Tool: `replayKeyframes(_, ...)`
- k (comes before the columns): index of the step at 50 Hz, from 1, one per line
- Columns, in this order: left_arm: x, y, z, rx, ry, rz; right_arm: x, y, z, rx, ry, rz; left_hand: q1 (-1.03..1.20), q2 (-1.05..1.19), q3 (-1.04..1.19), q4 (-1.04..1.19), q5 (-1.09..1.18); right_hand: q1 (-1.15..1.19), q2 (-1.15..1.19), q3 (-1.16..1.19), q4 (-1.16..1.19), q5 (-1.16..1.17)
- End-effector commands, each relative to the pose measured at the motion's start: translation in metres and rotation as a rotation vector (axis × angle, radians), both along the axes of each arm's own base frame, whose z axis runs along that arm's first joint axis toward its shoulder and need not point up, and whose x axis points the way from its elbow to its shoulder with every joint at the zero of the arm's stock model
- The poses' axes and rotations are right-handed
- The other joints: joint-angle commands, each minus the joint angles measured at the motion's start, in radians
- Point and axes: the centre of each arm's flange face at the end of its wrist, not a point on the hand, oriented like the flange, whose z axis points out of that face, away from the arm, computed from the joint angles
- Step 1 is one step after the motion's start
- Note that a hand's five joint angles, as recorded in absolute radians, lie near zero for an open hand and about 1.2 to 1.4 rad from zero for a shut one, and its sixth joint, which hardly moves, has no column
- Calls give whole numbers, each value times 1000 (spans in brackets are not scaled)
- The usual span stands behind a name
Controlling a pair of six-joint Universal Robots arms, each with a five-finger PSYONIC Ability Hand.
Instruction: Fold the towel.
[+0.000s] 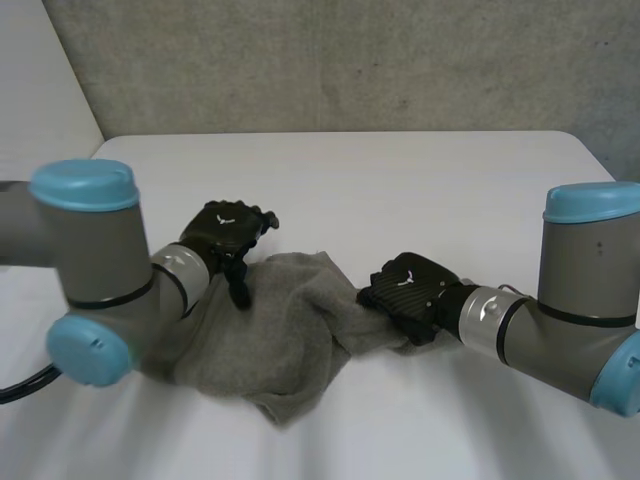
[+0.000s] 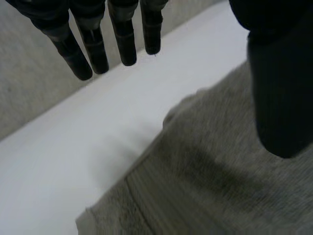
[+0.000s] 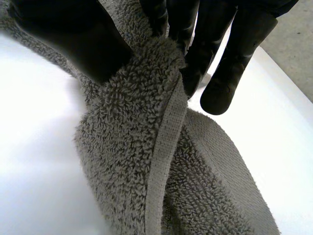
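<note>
A grey terry towel [image 1: 270,335] lies bunched on the white table [image 1: 400,180] between the two arms. My left hand [image 1: 228,232] hovers over the towel's far left part, its fingers [image 2: 122,41] straight and apart from the thumb, holding nothing; the towel [image 2: 220,176] lies below it. My right hand [image 1: 405,292] is at the towel's right end. In the right wrist view its fingers [image 3: 215,54] and thumb pinch a hemmed fold of the towel [image 3: 142,147], lifted off the table.
The table's back edge [image 1: 340,133] meets a grey wall. Bare tabletop lies behind and to the right of the towel. My grey arms with light-blue caps [image 1: 85,185] flank the towel near the front.
</note>
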Motion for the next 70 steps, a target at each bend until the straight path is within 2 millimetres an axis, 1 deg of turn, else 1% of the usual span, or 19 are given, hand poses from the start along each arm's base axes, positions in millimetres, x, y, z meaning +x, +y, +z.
replayKeyframes(1,-11,-30,-32,1,-63,-11,-4,6,-3,21,3,10,14,8,6,12,-172,394,112,49,59,43)
replayKeyframes(13,-18,-41,-58,15,-90,-35,-5,9,-7,35,10,11,152,146,144,150,-34,394,112,49,59,43)
replayKeyframes(20,-17,-40,-55,11,-91,-22,-5,7,-5,23,9,3,1040,1034,1032,1038,853,394,112,49,59,43)
replayKeyframes(25,-16,-41,-31,-36,-68,-2,-8,-6,3,-15,-10,-28,1042,1035,1033,1039,855,394,112,49,59,43)
replayKeyframes(31,-16,-54,13,-214,2,56,-1,-41,34,-202,-71,-102,1042,1035,1033,1039,855,394,112,49,59,43)
replayKeyframes(33,-20,-65,47,-379,79,81,3,-75,66,-423,-146,-203,1042,1035,1033,1039,855,394,112,49,59,43)
replayKeyframes(36,-20,-70,68,-465,122,97,5,-90,83,-545,-198,-263,1042,1035,1033,1039,855,394,112,49,59,43)
replayKeyframes(38,-18,-74,110,-637,225,155,11,-104,118,-773,-347,-329,1042,1035,1033,1039,855,394,112,49,59,43)
replayKeyframes(39,-18,-74,111,-638,226,156,11,-104,118,-774,-348,-329,1042,1035,1033,1039,855,394,112,49,59,43)
replayKeyframes(41,-14,-69,149,-779,327,224,17,-98,157,-926,-524,-332,1042,1035,1033,1039,855,394,112,49,59,43)
replayKeyframes(45,-11,-61,162,-806,366,246,14,-90,177,-934,-639,-317,1042,1035,1033,1039,855,394,112,49,59,43)
replayKeyframes(50,-7,-54,155,-774,353,233,16,-86,166,-828,-643,-287,1042,1035,1033,1039,855,394,112,49,59,43)
replayKeyframes(52,-7,-48,131,-701,298,206,17,-84,160,-791,-614,-270,1042,1035,1033,1039,855,394,112,49,59,43)
replayKeyframes(55,-6,-44,113,-641,258,191,20,-79,135,-662,-521,-218,1042,1035,1033,1039,855,394,112,49,59,43)
replayKeyframes(57,-5,-34,75,-514,178,152,23,-73,102,-507,-417,-159,1042,1035,1033,1039,855,394,112,49,59,43)
replayKeyframes(58,-5,-34,74,-514,178,151,23,-73,102,-506,-417,-159,1042,1035,1033,1039,855,394,112,49,59,43)
replayKeyframes(60,0,-23,35,-387,97,127,23,-62,73,-391,-315,-110,1042,1035,1033,1039,855,394,112,49,59,43)
replayKeyframes(62,2,-18,18,-337,63,120,24,-56,59,-346,-268,-89,1042,1035,1033,1039,855,394,112,49,59,43)
replayKeyframes(70,17,-2,-17,-242,-52,115,12,-38,1,-133,-32,-60,1042,1035,1033,1039,855,394,112,49,59,43)
